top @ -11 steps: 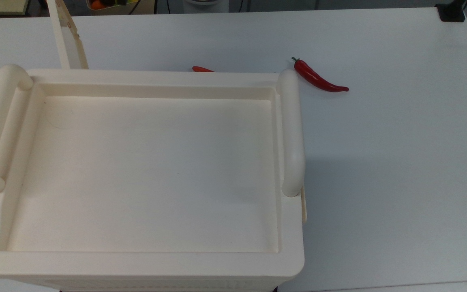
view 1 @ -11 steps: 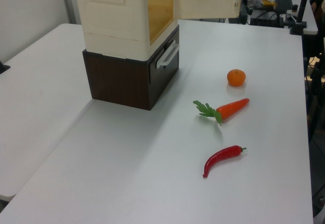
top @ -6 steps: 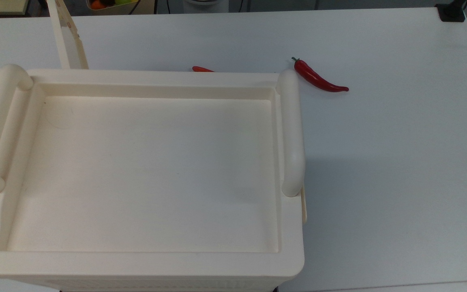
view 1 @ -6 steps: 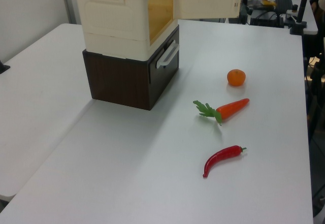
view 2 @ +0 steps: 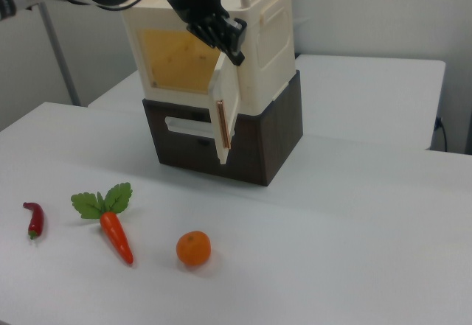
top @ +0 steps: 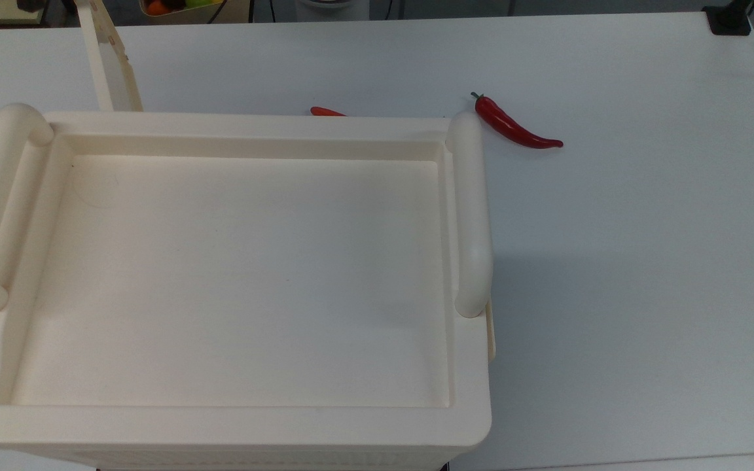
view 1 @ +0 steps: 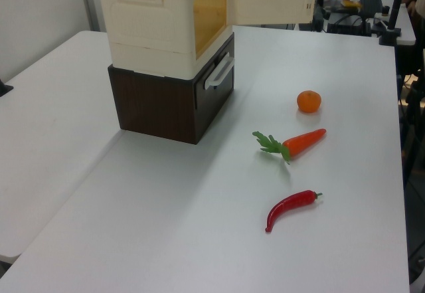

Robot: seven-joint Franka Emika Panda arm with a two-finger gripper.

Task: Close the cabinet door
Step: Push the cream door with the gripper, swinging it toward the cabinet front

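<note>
A robot arm is reaching across in front of the cream cabinet (view 2: 243, 52) with its pincer (view 2: 230, 43) hanging out past the free edge of the cabinet door (view 2: 226, 107), which is standing swung out at about a right angle from the amber-tinted opening. Whether the pincer is parted or closed cannot be told from here, and it looks to be holding nothing. The door, off to the side of the pincer, is hanging free on hinges at the side of the opening in the right view. The whole unit is sitting on a dark brown drawer base (view 2: 221, 137) on the white counter (view 2: 346, 214). The panel is looking thin, stiff and light, the sort that should swing at a gentle nudge; its smooth plastic face may be slippery, so pushing flat on the outer face near the free edge, far from the hinges, seems the easier purchase than pinching it. Well below and away from the pincer, a tangerine (view 2: 193, 248), a carrot (view 2: 116, 235) and a red chilli (view 2: 33, 219) are lying on the counter.
</note>
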